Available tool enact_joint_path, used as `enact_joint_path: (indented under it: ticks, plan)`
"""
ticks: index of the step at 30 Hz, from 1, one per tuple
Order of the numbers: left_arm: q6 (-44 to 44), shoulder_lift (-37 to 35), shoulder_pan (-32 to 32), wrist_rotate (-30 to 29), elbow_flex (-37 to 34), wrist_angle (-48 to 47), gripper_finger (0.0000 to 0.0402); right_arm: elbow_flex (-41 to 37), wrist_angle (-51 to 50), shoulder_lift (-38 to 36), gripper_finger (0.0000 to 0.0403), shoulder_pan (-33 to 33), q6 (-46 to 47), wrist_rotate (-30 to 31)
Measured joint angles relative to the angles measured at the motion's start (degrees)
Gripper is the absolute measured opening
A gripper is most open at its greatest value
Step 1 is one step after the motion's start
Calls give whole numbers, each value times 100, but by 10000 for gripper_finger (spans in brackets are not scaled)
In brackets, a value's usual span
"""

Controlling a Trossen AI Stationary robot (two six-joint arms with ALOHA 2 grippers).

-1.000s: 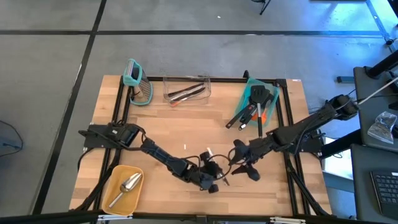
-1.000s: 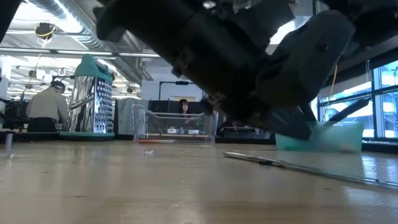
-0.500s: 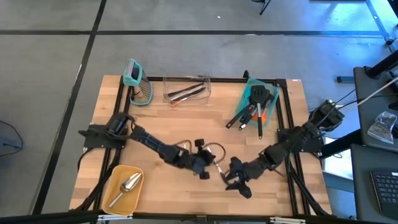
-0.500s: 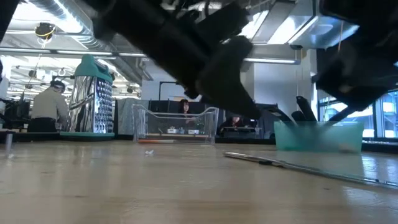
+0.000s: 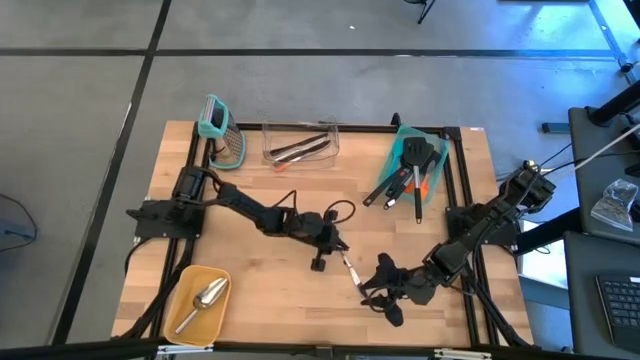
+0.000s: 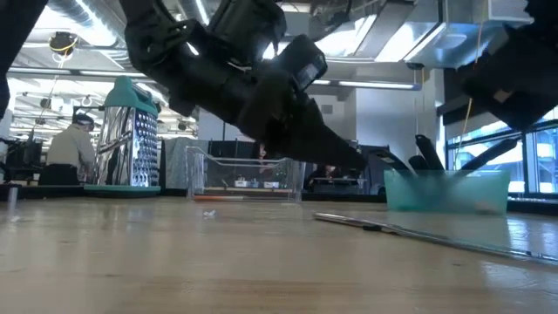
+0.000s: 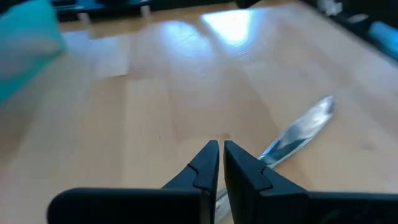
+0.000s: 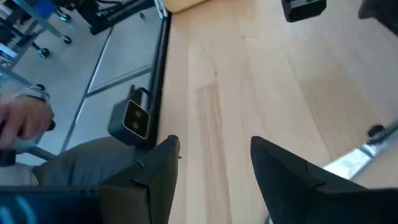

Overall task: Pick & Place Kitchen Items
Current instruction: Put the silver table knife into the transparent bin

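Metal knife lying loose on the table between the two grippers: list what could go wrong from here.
1. The knife lies flat on the wood; a thin, flat piece may slip when a gripper closes on it.
2. The left gripper and the right gripper sit close on either side of it, so both reaching in could collide.
3. The left gripper is shut just above the blade; descending like that would push it, not grasp it.

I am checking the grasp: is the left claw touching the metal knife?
No: in the left wrist view the shut left claw overlaps the metal knife, but it is held above it.
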Motion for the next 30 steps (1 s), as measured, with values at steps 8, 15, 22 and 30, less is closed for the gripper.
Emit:
enact_joint_path:
  ticks: [8,15,22,30]
  plan:
    - [-433,0,-148,629,2,434,31,161,93,0,202,-15,-122,20]
    - [-170,0,-310,-75,4,495,31,161,130,0,202,-103,-98,245]
    - [115,0,-290,-566,4,421,28,161,80,197,202,-96,187,166]
    - [-169,90,22,-379,4,219,11,171,125,1181,202,-98,1136,147]
